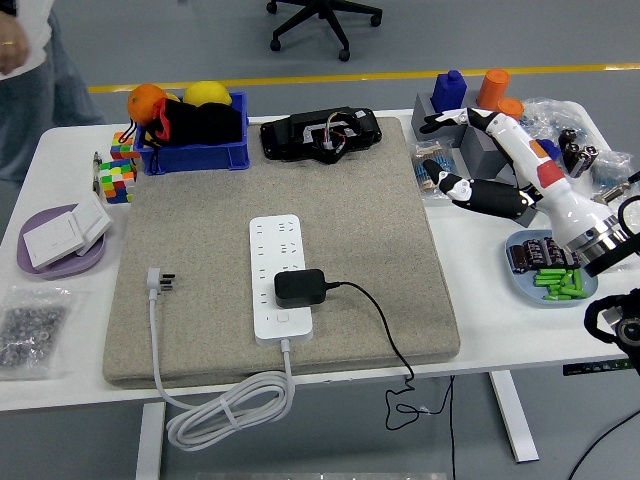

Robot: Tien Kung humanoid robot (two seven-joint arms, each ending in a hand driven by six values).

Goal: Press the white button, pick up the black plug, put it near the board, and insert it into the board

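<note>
Black plug (299, 287) sits seated in board (279, 277); insert step looks done. R hand (470, 150) open, empty, off mat. No next move needed.

You're looking at a coarse, matt beige felt mat (350, 240) spread over the smooth white table (60, 165), with the glossy white plastic board (279, 262) at the frame's centre carrying a matt black plastic plug (300, 287). Its rubbery black cable (385, 335) trails lower right. At the right edge, the right hand (462, 150) has a shiny white shell (fingers black, duller).
</note>
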